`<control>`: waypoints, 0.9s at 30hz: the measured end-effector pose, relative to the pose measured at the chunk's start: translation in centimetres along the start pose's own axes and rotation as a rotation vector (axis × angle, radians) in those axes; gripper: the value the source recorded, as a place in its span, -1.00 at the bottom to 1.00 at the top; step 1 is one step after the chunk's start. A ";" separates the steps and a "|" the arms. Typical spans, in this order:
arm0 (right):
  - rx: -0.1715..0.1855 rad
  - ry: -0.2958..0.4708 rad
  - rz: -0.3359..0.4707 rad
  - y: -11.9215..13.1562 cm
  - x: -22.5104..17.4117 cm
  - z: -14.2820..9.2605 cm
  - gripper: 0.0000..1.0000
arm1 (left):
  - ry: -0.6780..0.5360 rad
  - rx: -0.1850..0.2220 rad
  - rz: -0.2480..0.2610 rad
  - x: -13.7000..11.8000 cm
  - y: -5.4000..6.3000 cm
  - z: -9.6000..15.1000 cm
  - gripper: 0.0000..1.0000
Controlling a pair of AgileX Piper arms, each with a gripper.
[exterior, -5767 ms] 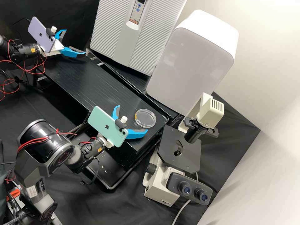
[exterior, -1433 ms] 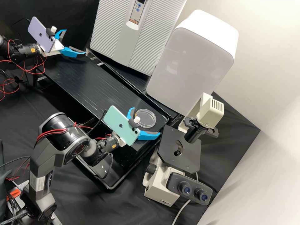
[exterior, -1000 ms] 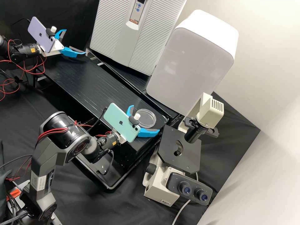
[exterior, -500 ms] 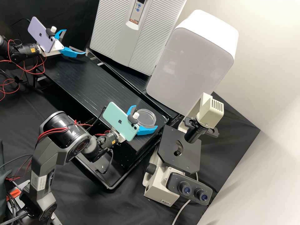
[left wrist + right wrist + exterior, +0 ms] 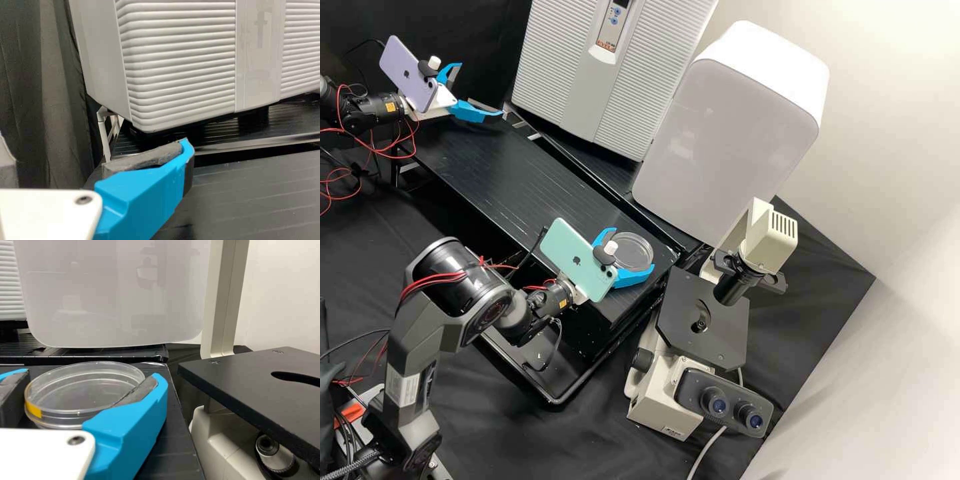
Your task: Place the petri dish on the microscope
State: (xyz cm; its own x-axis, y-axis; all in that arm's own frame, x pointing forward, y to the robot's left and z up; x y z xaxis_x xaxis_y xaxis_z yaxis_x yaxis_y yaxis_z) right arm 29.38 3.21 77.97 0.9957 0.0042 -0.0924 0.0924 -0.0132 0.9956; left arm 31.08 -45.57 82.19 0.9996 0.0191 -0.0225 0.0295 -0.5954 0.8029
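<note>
The left gripper (image 5: 481,89) hovers with its blue fingers spread over the far left end of a black bench (image 5: 513,175). At the bench's right end, the right gripper (image 5: 634,248) is around a clear petri dish (image 5: 637,245) resting on the surface; whether it pinches the dish cannot be told, and farther right stands the microscope (image 5: 658,401).

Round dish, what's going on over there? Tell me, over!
Left gripper open, empty. Right gripper closed around the dish. Dish at bench end, not yet on microscope. Possible snag: tube above its platform.
</note>
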 end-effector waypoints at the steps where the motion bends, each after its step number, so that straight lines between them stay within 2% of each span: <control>1: -0.001 0.001 -0.001 0.0 0.0 0.0 -1.00 | 0.000 0.000 0.000 0.0 0.0 0.0 1.00; 20: -0.001 0.001 -0.001 0.0 0.0 0.0 -1.00 | 0.000 0.000 0.000 0.0 0.0 0.0 1.00; 27: -0.002 0.005 0.018 0.9 -0.7 0.1 -1.00 | 0.000 0.000 0.000 0.0 0.0 0.0 1.00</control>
State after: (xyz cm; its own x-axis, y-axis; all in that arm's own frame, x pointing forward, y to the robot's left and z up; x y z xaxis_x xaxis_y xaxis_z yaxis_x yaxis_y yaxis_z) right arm 28.77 3.08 78.94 0.9972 0.0091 -0.0740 0.0741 -0.0115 0.9972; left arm 31.08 -45.57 82.19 0.9996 0.0191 -0.0225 0.0295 -0.5954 0.8029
